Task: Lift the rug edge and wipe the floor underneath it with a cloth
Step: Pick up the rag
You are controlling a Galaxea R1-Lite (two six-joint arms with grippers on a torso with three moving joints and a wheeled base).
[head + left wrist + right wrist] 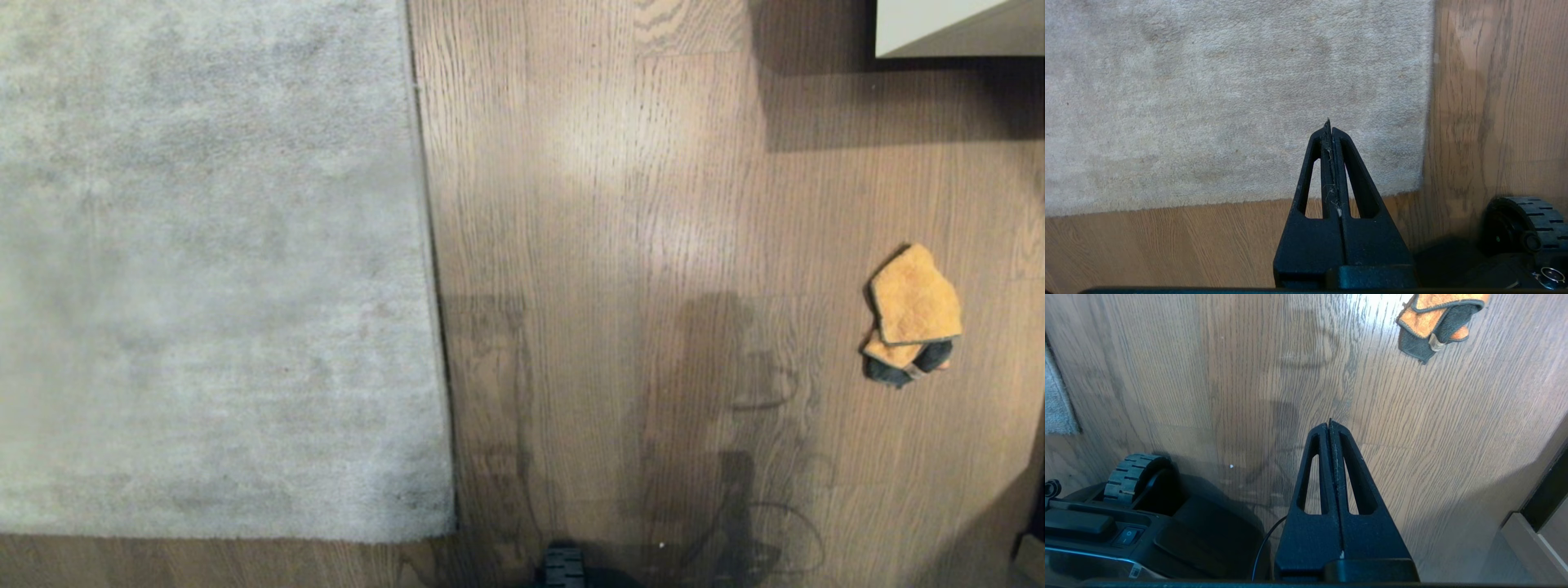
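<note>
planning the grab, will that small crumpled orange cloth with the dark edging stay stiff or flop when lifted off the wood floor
The small crumpled orange cloth with dark edging will probably flop: it already lies folded over itself in soft lumps. It looks thin and light, so pushing may just slide it across the sheeny brown wood-plank floor. It is unlikely to roll.

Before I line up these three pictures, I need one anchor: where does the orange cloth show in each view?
Head view: the cloth lies crumpled on the floor at the right, far from the rug.
Left wrist view: not in it.
Right wrist view: at the top edge, partly cut off, beyond the shut right end effector.
Shared landmark: the rug's near corner, seen in all three views.
</note>
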